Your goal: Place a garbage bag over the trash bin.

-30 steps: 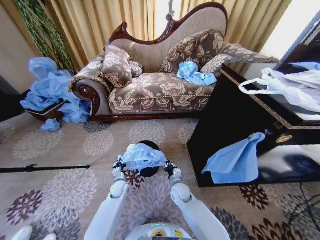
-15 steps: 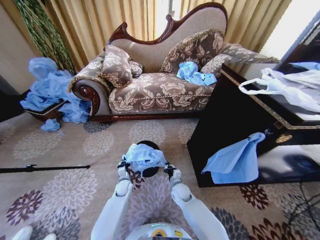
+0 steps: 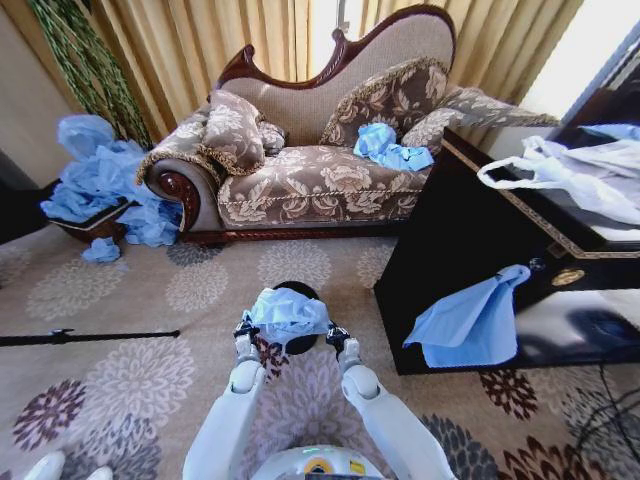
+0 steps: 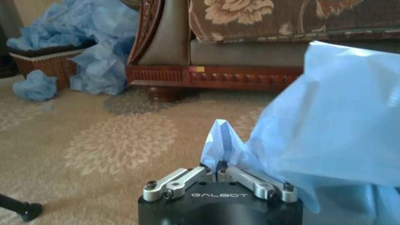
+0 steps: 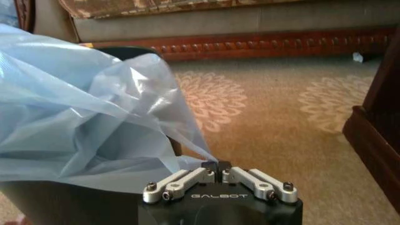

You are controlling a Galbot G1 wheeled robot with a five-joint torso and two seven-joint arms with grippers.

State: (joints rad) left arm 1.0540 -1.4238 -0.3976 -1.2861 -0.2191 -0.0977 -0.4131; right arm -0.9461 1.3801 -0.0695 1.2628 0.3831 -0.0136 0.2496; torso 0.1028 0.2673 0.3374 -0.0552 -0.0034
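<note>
While both my left pincer (image 3: pixel 243 329) and right pincer (image 3: pixel 336 333) pinch the garbage bag (image 3: pixel 288 310), it's stretched just above the trash bin (image 3: pixel 297 343), slightly near-side.

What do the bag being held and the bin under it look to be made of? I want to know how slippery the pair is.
The garbage bag looks like thin, light blue plastic film: translucent, glossy, creased into soft folds. The left tool and right tool are each shut on an edge. The trash bin looks like smooth black material, possibly plastic; its plain dark wall shows below the film, and that leaves the material open.
</note>
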